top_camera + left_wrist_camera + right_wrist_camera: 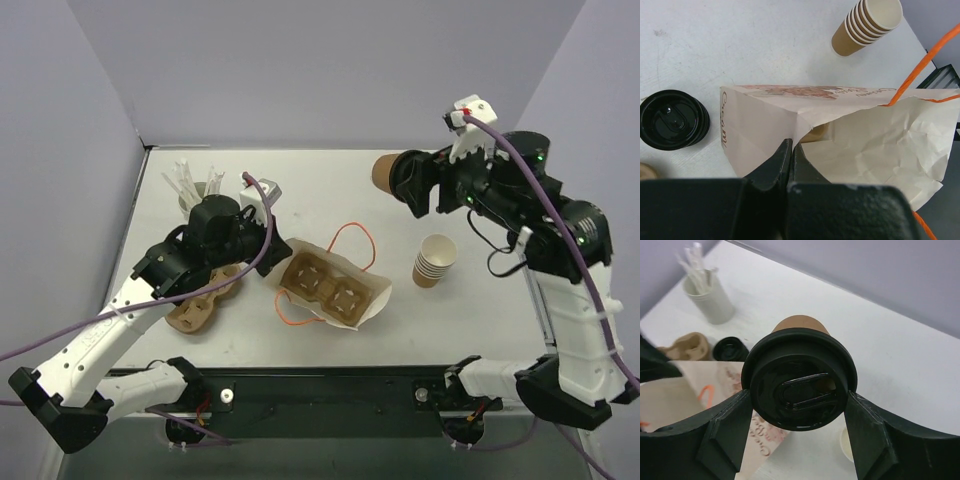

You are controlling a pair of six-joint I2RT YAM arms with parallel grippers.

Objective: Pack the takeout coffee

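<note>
The takeout coffee [385, 172], a brown paper cup with a black lid, is held on its side in the air by my right gripper [410, 185], above the back right of the table. In the right wrist view the lid [799, 380] faces the camera and my right gripper [799, 396] is shut on its rim from both sides. The paper bag [372, 292] with orange handles lies mid-table, a brown cup carrier [325, 285] inside it. My left gripper [275, 240] is shut on the bag's edge, its fingers [782, 160] pinching the bag [865, 135].
A stack of lidless paper cups [435, 260] stands right of the bag and also shows in the left wrist view [867, 25]. Black lids [672, 119] lie left of the bag. A second carrier [205, 298] and a straw holder [195, 185] are at the left.
</note>
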